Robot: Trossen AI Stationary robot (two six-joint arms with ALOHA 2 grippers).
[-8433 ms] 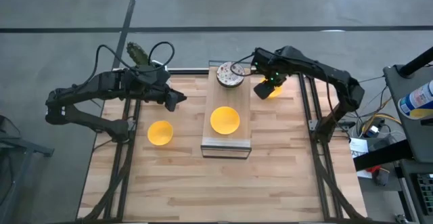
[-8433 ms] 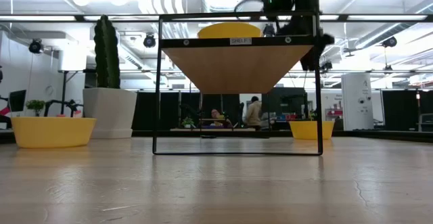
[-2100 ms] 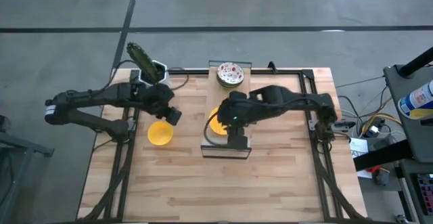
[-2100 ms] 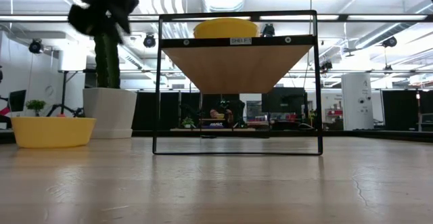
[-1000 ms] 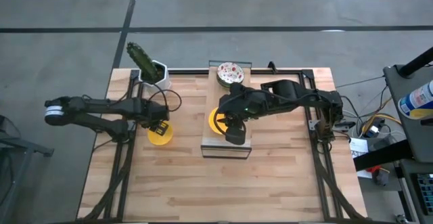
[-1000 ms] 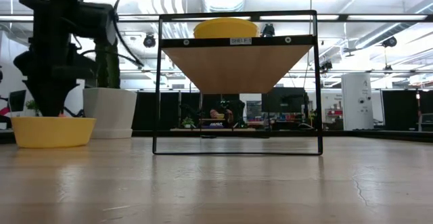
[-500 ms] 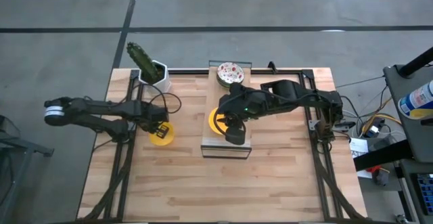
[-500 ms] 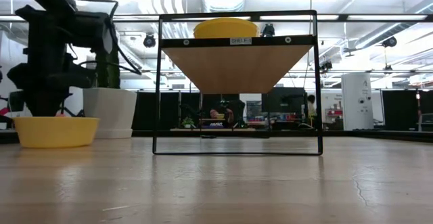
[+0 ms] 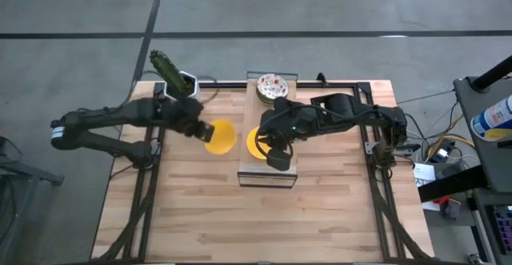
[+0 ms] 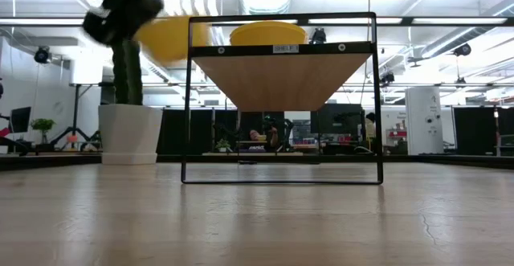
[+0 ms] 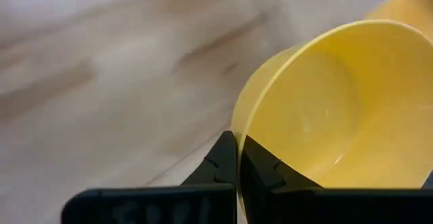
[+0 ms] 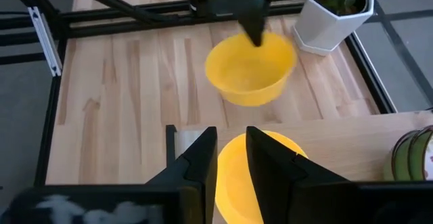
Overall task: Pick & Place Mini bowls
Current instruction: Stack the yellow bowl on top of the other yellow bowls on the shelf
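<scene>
My left gripper (image 9: 204,130) is shut on a plain yellow mini bowl (image 9: 221,136), high above the table just left of the shelf (image 9: 268,173); the low view shows this bowl (image 10: 165,39) at shelf-top height. A second yellow bowl (image 9: 256,142) sits on its base on the shelf top. My right gripper (image 12: 232,158) is open above it, one finger outside its rim and one over its inside. The white floral bowls (image 9: 272,87) are stacked at the shelf's far end. My left gripper pinches the bowl's rim (image 11: 237,132), one finger (image 11: 218,162) outside the wall and one (image 11: 262,166) inside. The fingers come from the table's left, slanting down. The bowl is lifted clear of the table and tilted, standing out beyond the fingertips toward the shelf.
A white planter with a green cactus (image 9: 178,79) stands at the table's far left corner, behind my left arm. The black-framed shelf with a wooden top (image 10: 281,77) stands mid-table. The bare wooden table top (image 9: 264,225) lies in front of the shelf.
My left gripper has risen from the table's left part and gone right toward the shelf, carrying the yellow bowl. The bowl stood on the table half a second ago; it is now lifted clear and tilted.
</scene>
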